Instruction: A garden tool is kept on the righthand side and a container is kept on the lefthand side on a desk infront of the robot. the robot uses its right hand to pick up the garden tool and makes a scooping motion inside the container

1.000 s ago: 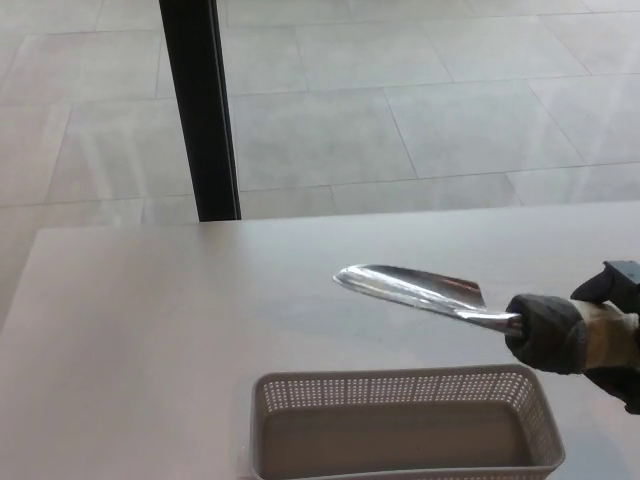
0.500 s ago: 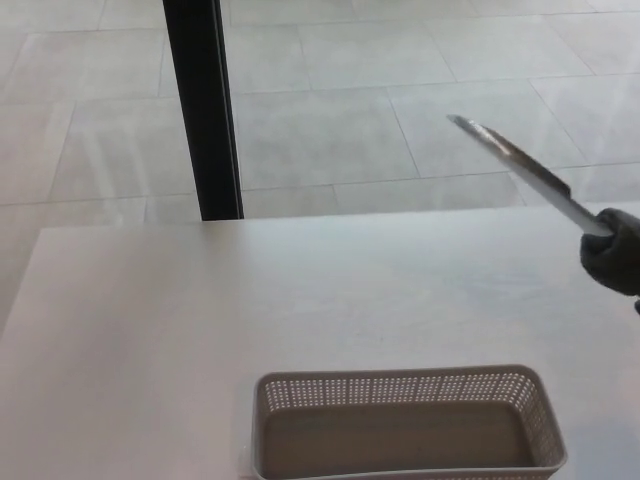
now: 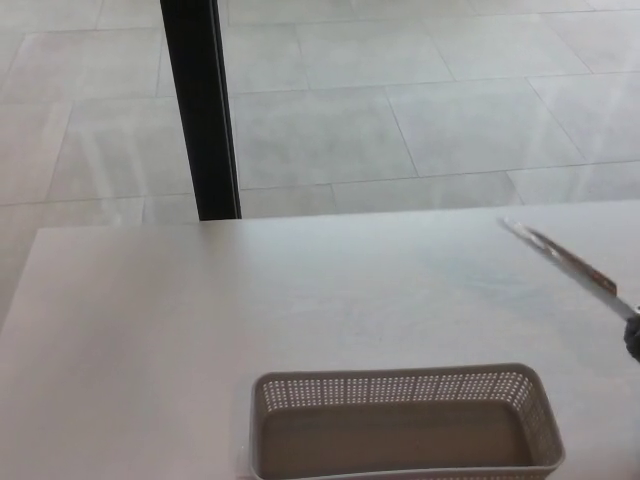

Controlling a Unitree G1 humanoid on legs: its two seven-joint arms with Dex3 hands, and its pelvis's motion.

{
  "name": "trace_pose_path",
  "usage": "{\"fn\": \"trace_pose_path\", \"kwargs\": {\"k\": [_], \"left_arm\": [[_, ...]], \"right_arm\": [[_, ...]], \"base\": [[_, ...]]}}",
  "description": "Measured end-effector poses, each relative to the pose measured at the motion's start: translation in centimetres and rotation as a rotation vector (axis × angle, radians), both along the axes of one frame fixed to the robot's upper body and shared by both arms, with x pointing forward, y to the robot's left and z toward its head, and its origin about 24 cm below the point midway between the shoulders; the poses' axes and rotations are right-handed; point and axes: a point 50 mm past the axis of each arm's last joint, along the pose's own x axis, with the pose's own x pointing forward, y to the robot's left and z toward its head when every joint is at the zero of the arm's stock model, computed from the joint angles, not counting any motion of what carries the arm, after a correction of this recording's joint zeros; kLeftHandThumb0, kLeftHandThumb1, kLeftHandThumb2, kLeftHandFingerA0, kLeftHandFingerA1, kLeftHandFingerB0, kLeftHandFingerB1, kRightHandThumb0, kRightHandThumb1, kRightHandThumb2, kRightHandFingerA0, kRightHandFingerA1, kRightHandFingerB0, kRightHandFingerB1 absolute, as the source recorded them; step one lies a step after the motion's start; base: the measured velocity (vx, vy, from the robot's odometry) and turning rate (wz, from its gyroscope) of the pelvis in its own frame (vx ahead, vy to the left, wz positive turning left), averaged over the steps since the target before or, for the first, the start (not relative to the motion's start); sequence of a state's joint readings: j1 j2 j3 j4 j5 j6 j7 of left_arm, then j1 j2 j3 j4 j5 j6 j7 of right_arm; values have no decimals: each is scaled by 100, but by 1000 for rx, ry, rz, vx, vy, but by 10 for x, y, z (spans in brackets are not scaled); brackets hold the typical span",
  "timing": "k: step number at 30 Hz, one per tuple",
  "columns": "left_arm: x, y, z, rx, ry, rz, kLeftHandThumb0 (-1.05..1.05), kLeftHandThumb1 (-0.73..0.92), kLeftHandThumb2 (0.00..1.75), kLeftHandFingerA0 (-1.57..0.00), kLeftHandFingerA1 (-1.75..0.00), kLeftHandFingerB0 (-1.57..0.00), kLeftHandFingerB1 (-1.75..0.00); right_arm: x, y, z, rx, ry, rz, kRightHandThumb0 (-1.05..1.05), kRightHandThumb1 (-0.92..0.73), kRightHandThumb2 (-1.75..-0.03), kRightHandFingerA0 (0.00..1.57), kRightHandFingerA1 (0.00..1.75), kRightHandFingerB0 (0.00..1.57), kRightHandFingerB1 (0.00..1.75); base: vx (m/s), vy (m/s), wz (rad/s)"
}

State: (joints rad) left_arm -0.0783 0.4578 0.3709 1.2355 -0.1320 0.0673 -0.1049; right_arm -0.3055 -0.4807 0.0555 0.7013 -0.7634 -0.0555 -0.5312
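Darkness at the far right edge of the head view is all that is showing of the right hand [image 3: 634, 340]: only a small black sliver is poking into the picture, about level with the middle of the desk, and the rest of the hand and the whole arm are lying outside the view. From so little it is not possible to tell how the hand is set, though the garden tool [image 3: 568, 268] is running straight into that black sliver at its lower end, so the two are meeting at the picture's border. The left hand is not appearing anywhere. The garden tool is showing as a thin, blurred, silvery metal blade, seen nearly edge-on, slanting from its tip up and to the left down toward the right edge; it is hanging over the right side of the pale desk [image 3: 150, 330], clear of the surface as far as the blur allows judging. The container [image 3: 400, 388] is sitting at the bottom centre of the desk, a light grey rectangular basket with perforated walls and a smooth floor, its near side cut off by the picture's lower border. The tool is staying well apart from the container, up and to its right, with bare desk between them.
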Motion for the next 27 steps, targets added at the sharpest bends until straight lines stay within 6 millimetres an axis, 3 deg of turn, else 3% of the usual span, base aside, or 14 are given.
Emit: {"fn": "trace_pose_path", "kwargs": {"k": [3, 6, 7, 8, 10, 14, 15, 17, 22, 23, 24, 25, 26, 27], "left_arm": [[2, 0, 1, 5, -8, -2, -37, 68, 60, -62, -72, -46, -54], [2, 0, 1, 5, -7, -2, -37, 67, 60, -63, -71, -48, -55], [1, 0, 1, 5, -6, -2, -37, 67, 60, -62, -69, -47, -54], [1, 0, 1, 4, -5, -2, -37, 66, 59, -70, -76, -52, -57], [0, 0, 0, 5, -2, 1, -37, 66, 59, -69, -75, -51, -56], [-1, 0, 0, 4, 0, 1, -38, 67, 59, -64, -67, -49, -52], [-1, 0, 0, 4, 0, 0, -37, 66, 59, -66, -70, -51, -53], [-1, 0, 0, 4, 2, -2, -37, 66, 59, -64, -70, -50, -54], [-1, 0, 0, 4, 2, -2, -37, 67, 60, -63, -67, -46, -53], [-1, 0, 0, 3, 1, -2, -37, 68, 59, -65, -68, -48, -54], [-1, 0, 0, 3, 2, -2, -37, 67, 59, -66, -69, -49, -54], [-1, 0, 0, 3, 2, -2, -37, 67, 59, -66, -69, -49, -54], [-1, 0, 0, 3, 2, -3, -39, 66, 59, -68, -72, -50, -54], [-1, 0, 0, 3, 1, -3, -38, 67, 59, -65, -69, -49, -53]], "right_arm": [[-1, 7, -7, -95, 60, 57, -28, -55, -72, 89, 175, 68, 153], [-1, 12, -8, -193, 91, 106, -31, -59, -69, 89, 175, 70, 141], [-1, 13, -8, -237, 102, 126, -39, -49, -94, 117, 134, 80, 101], [-1, 15, -8, -270, 114, 141, -37, -54, -99, 115, 131, 82, 99], [-1, 20, -8, -296, 137, 158, -39, -47, -93, 118, 135, 80, 86], [1, 28, -7, -307, 164, 166, -39, -44, -90, 118, 136, 79, 86], [2, 29, -7, -306, 170, 166, -37, -63, -63, 88, 167, 78, 75], [3, 34, -6, -302, 179, 168, -36, -63, -63, 89, 166, 78, 74], [6, 41, -6, -290, 209, 157, -57, -71, -61, 87, 119, 56, 57], [6, 42, -6, -283, 219, 153, -68, -58, -93, 33, 69, 6, 44], [7, 44, -7, -273, 231, 149, -74, -55, -93, 1, 45, 6, 26], [7, 46, -9, -260, 245, 147, -74, -55, -93, 1, 45, 6, 26], [7, 48, -10, -251, 254, 147, -88, -61, -95, 0, 21, 1, 7], [7, 50, -11, -239, 268, 146, -100, -68, -98, 0, 19, 0, 0]], "base": [[0, 0, 0], [0, 0, 0], [0, 0, 0], [0, 0, 0], [0, 0, 0], [0, 0, 0], [0, 0, 0], [0, 0, 0], [0, 0, 0], [0, 0, 0], [0, 0, 0], [0, 0, 0], [0, 0, 0], [0, 0, 0]]}}
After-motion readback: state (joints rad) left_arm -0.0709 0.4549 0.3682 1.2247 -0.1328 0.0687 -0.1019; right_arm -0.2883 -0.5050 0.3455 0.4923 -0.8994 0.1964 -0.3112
